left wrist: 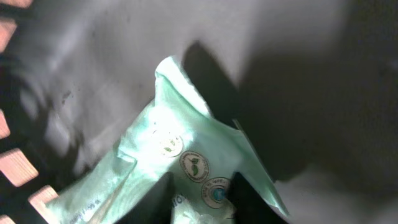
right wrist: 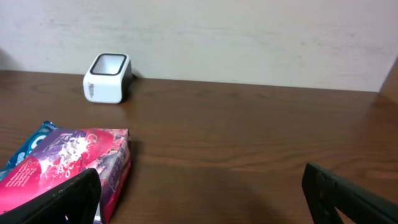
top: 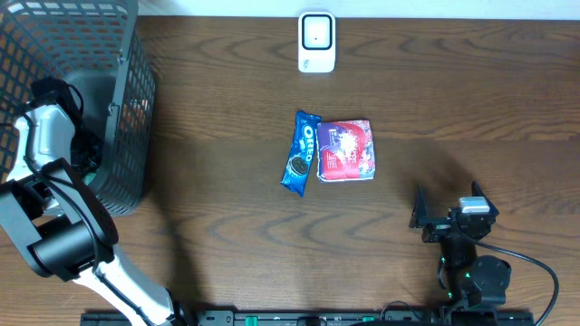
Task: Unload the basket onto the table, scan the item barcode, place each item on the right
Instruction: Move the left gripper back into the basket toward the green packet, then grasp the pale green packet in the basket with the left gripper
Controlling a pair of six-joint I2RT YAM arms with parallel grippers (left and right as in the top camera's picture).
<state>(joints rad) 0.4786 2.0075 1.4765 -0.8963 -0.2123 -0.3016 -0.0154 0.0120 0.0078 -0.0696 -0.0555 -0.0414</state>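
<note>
I had the left gripper (left wrist: 199, 204) down inside the grey mesh basket (top: 136, 109), its fingers pinched onto the lower edge of a pale green packet (left wrist: 186, 146) lying on the basket floor. I judged that this item had to be lifted out before its barcode could be shown. The right gripper (right wrist: 200, 179) hung low over the table, fingers spread wide and holding nothing, near the Oreo pack (top: 301, 152) and the red snack packet (top: 346, 150). The barcode scanner (top: 316, 43) stood at the table's far edge, well apart from the basket.
</note>
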